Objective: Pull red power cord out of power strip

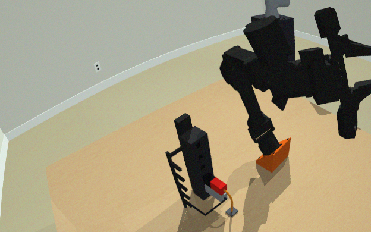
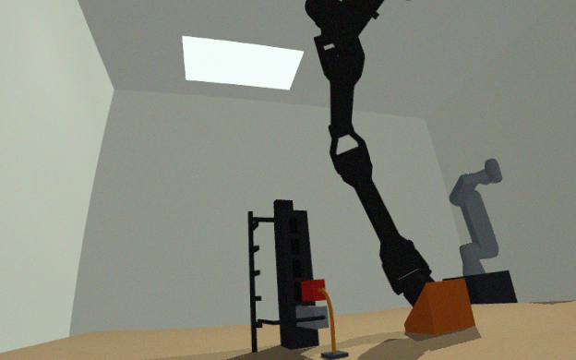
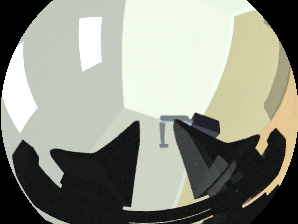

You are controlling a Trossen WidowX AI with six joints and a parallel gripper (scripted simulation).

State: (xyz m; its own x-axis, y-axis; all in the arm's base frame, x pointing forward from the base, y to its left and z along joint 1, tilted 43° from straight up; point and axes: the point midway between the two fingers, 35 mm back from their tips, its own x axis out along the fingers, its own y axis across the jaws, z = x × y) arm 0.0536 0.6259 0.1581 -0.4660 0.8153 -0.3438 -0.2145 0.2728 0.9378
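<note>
The power strip [image 1: 197, 166] [image 2: 290, 277] is a black upright block with a column of sockets. The red plug [image 1: 218, 185] [image 2: 313, 290] sits against its socket face near the bottom; how deep it is seated is hidden. The orange cord [image 1: 230, 200] [image 2: 331, 318] curves from the plug down to a small dark base plate [image 1: 232, 212] [image 2: 334, 354]. My gripper [image 1: 368, 68] [image 3: 156, 124] is partly open with nothing between its fingers. It is high at the right edge of the top view, far from the plug, and out of view in the exterior view.
A grey block [image 1: 214, 193] [image 2: 312, 317] lies just below the plug. A black toothed rail [image 1: 177, 179] [image 2: 252, 282] stands to the left of the strip, with a thin bar running round its foot. My orange base [image 1: 274, 162] [image 2: 448, 306] is to the right. A grey arm [image 2: 480, 226] stands in the background.
</note>
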